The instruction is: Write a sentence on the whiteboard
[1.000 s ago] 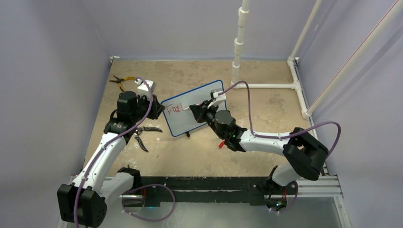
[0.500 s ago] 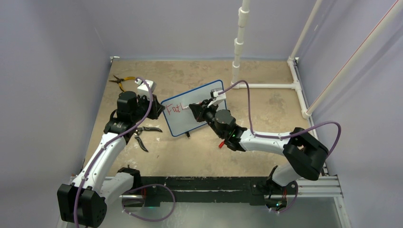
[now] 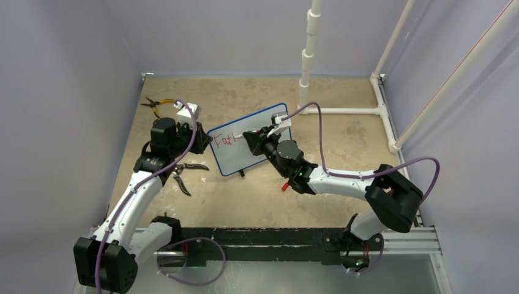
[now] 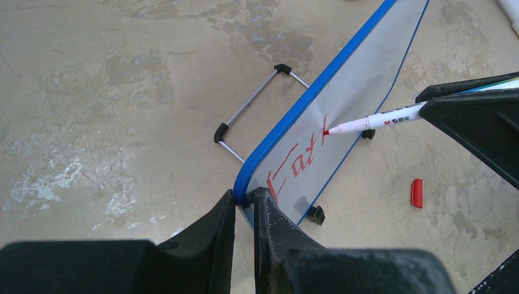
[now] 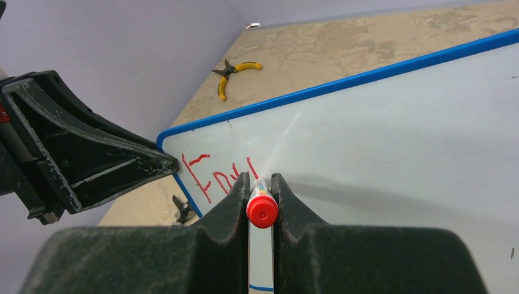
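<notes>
From above, the whiteboard (image 3: 235, 158) stood tilted near the middle of the table (image 3: 343, 141), with the left gripper (image 3: 203, 140) at its left edge and the right gripper (image 3: 248, 138) over its face. That view could not settle either grip, but the wrist cameras could. The left wrist view had its claw pinched tight on the board's blue-framed corner, and it gave what the overhead shot lacked: a wire stand (image 4: 254, 104) behind the board. It also caught the marker (image 4: 373, 120) side on, red tip touching the white surface at the end of the sentence (image 4: 297, 162), which read roughly "Fat" plus one upright stroke. A red cap (image 4: 417, 192) lay on the table past the board. The right wrist view saw the marker end on, its red butt clamped between that claw's fingers, and yellow pliers (image 5: 235, 71) lay beyond the board's top edge. Overhead, black pliers (image 3: 183, 174) lay beside the left arm.
</notes>
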`<state>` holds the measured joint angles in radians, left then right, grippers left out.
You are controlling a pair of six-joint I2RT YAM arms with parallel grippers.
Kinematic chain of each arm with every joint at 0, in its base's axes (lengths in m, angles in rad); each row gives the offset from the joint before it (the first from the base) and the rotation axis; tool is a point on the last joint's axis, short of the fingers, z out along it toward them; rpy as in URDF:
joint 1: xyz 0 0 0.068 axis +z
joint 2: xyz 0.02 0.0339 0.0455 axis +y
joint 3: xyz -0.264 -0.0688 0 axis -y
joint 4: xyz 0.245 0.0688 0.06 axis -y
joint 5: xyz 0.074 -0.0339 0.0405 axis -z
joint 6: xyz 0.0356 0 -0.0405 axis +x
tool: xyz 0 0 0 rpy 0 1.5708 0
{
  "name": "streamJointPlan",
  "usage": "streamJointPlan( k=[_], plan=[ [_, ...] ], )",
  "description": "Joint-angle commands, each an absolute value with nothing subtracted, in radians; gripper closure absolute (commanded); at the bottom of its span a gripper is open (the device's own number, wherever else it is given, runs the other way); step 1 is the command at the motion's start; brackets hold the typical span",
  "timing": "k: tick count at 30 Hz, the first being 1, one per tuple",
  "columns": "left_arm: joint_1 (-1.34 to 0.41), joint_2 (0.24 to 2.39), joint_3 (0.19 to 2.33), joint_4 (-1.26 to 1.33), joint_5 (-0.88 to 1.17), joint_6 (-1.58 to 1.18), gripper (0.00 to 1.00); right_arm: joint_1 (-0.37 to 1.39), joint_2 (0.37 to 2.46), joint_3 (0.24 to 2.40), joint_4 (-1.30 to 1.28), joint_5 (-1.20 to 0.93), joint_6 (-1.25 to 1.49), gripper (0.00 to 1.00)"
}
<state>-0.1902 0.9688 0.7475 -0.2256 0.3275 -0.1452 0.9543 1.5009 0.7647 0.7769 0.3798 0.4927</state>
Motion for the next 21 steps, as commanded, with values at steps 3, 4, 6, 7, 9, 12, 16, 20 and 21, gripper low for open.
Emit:
streamJointPlan(
  k=[3,4,6,7,9,12,16,20,21],
  plan=[
    [-0.19,0.974,0.752,-0.216,0.344,-0.126,1.0,0.95,1.466,0.769,0.791,0.446,0.476,1.0],
    [-0.19,0.975,0.752,-0.216,0.344,-0.127,1.0,0.948,1.465,0.769,0.787,0.45,0.475,1.0],
    [-0.19,0.975,0.752,-0.216,0.344,-0.126,1.0,0.948,1.463,0.768,0.781,0.454,0.474,1.0],
    [-0.189,0.975,0.752,-0.215,0.345,-0.127,1.0,0.948,1.462,0.766,0.783,0.454,0.474,1.0],
    [-0.189,0.975,0.752,-0.216,0.344,-0.126,1.0,0.948,1.461,0.763,0.781,0.458,0.476,1.0],
    [-0.189,0.976,0.752,-0.216,0.345,-0.126,1.0,0.946,1.456,0.754,0.781,0.464,0.478,1.0],
    [-0.19,0.975,0.752,-0.216,0.345,-0.127,1.0,0.946,1.451,0.746,0.78,0.467,0.483,1.0],
    [-0.189,0.976,0.752,-0.216,0.344,-0.126,1.0,0.946,1.447,0.735,0.778,0.464,0.489,1.0],
    [-0.19,0.976,0.752,-0.217,0.344,-0.127,1.0,0.947,1.448,0.736,0.777,0.461,0.49,1.0]
  ],
)
